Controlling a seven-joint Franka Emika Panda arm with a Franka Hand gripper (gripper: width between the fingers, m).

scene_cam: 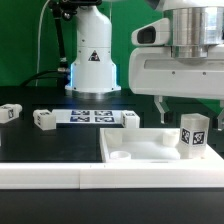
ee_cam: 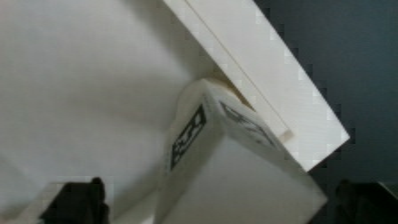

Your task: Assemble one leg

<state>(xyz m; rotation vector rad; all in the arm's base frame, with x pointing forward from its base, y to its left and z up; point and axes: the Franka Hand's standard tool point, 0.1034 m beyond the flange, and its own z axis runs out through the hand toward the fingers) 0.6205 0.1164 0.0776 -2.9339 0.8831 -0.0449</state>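
Leg (scene_cam: 192,135) stands upright in the white panel's (scene_cam: 130,150) corner at exterior view's right, seemingly seated though can't confirm; gripper (scene_cam: 190,103) hovers just above it, fingers spread, gripping nothing, three spare legs (scene_cam: 45,120) untouched.

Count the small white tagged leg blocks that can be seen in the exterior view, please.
4. One leg at the far left edge, one left of the marker board, one just right of it, one upright at the panel. Others may be hidden.

End effector (scene_cam: 183,103) fingertips on either side of leg (scene_cam: 193,134)
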